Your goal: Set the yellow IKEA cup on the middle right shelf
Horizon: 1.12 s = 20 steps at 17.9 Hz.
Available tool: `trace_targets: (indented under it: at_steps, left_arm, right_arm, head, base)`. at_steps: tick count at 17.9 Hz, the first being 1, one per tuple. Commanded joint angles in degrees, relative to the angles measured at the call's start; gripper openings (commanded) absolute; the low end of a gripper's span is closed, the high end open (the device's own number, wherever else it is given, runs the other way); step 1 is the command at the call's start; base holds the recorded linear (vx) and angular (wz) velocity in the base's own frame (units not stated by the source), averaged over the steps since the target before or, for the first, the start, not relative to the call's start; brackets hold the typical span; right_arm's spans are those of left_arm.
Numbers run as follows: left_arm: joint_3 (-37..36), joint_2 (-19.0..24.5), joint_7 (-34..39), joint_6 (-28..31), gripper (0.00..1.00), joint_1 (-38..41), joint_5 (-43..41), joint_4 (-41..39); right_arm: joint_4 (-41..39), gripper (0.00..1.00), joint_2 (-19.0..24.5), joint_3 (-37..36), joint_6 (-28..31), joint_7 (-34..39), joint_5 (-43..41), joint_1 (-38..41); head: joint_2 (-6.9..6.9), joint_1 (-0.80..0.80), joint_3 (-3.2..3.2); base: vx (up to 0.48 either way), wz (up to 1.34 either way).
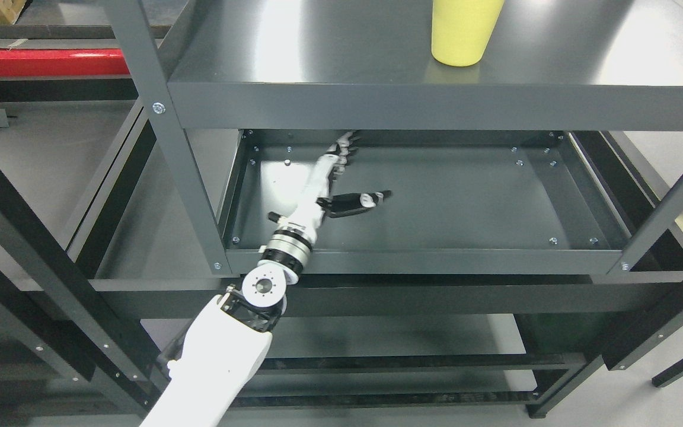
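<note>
A yellow cup [464,31] stands upright on the grey shelf board [329,65] at the top of the picture, right of centre; its rim is cut off by the frame's edge. My left hand [347,172] reaches from the lower left into the shelf level below that board. Its fingers [346,148] are stretched out and the thumb sticks out to the right. The hand holds nothing and is well below and left of the cup. The right arm does not show.
The lower tray-like shelf [466,201] has raised walls around it. A grey upright post [163,136] stands left of the hand, another at the right [667,207]. More shelf frames lie to the left and below. A red beam [39,62] runs at the upper left.
</note>
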Motion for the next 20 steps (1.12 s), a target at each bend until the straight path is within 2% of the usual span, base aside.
trace_targets:
  at_steps: [1, 6, 10, 20]
  left_arm:
    - [17.0, 1.0, 3.7, -0.2, 0.98, 3.3, -2.9, 2.4]
    - [11.9, 1.0, 5.1, -0.2, 0.98, 3.4, -2.4, 2.3]
    - [8.3, 1.0, -0.5, -0.2, 0.95, 3.0, 0.2, 1.2]
    - [7.9, 1.0, -1.3, -0.2, 0.96, 2.8, 0.6, -1.1]
  right_arm:
    - [0.0, 0.99, -1.0, 1.0, 0.0, 0.0, -1.4, 0.8]
    - [0.0, 0.99, -1.0, 1.0, 0.0, 0.0, -1.4, 0.8]
    - [0.0, 0.99, -1.0, 1.0, 0.0, 0.0, -1.4, 0.8]
    - [0.0, 1.0, -1.0, 1.0, 0.0, 0.0, -1.4, 0.8]
  head:
    - [0.0, 0.0, 0.0]
    - [0.0, 0.0, 0.0]
    - [-0.01, 0.0, 0.0]
    - [-0.01, 0.0, 0.0]
  base:
    - [0.0, 0.0]
    - [0.0, 0.0]
    - [0.0, 0.0]
    - [0.0, 0.0]
